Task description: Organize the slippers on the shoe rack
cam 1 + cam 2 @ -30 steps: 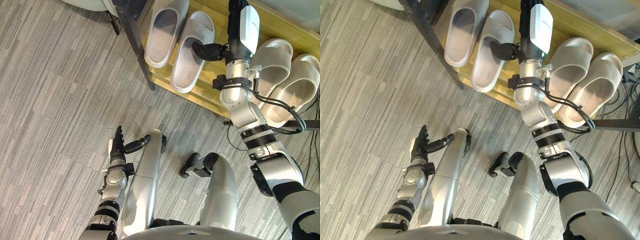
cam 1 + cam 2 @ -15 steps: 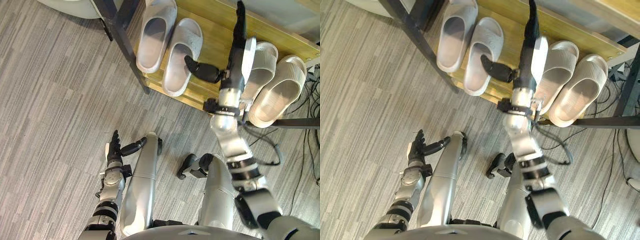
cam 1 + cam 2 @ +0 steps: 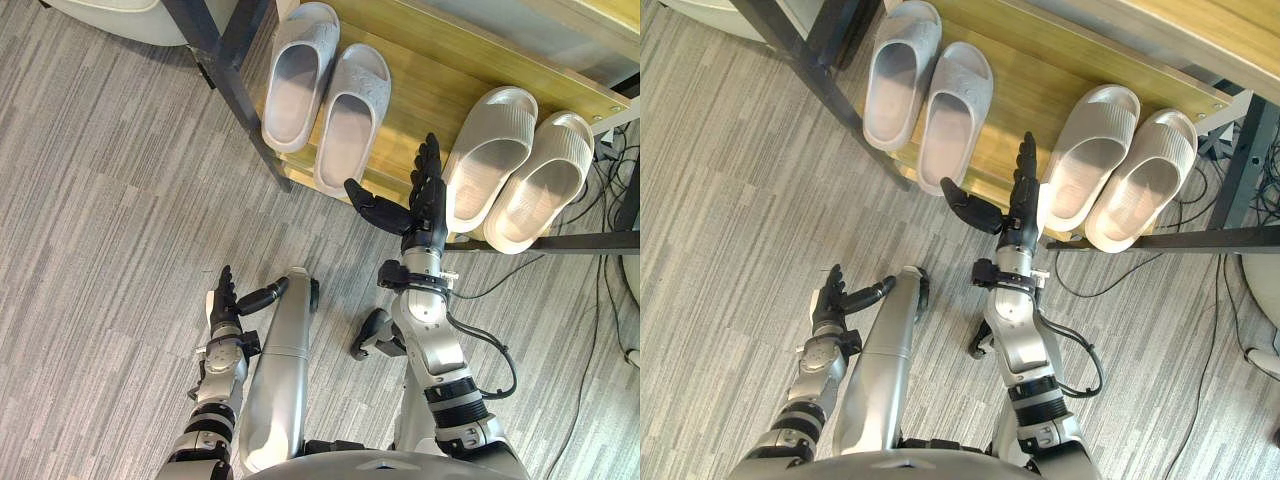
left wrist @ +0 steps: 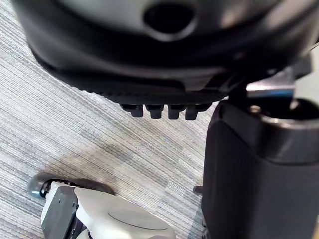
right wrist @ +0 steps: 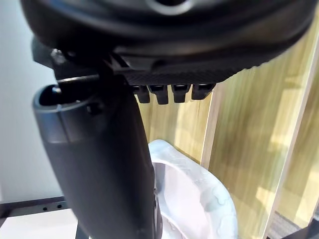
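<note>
In the head views, four slippers stand on the wooden shoe rack [image 3: 420, 75]: two grey slippers [image 3: 322, 95] side by side at the left and two beige slippers [image 3: 518, 168] side by side at the right, with bare shelf between the pairs. The right hand [image 3: 428, 212] is raised at the shelf's near edge between the two pairs, released, its fingers straight and pointing far and its thumb spread left, the tip close to the near end of the right grey slipper; it grasps nothing. The left hand [image 3: 222, 300] hangs low at the near left above the carpet floor [image 3: 100, 200], also loose and empty. A second ago the right hand reached far over the shelf, its thumb at the right grey slipper; it has since drawn back to the near edge, while the four slippers and the left hand keep their places. In the left wrist view the left hand's fingers and thumb are straight over the carpet. In the right wrist view the right hand's thumb is stretched out, and past it lie one pale slipper [image 5: 192, 201] and the rack's wooden panels.
</note>
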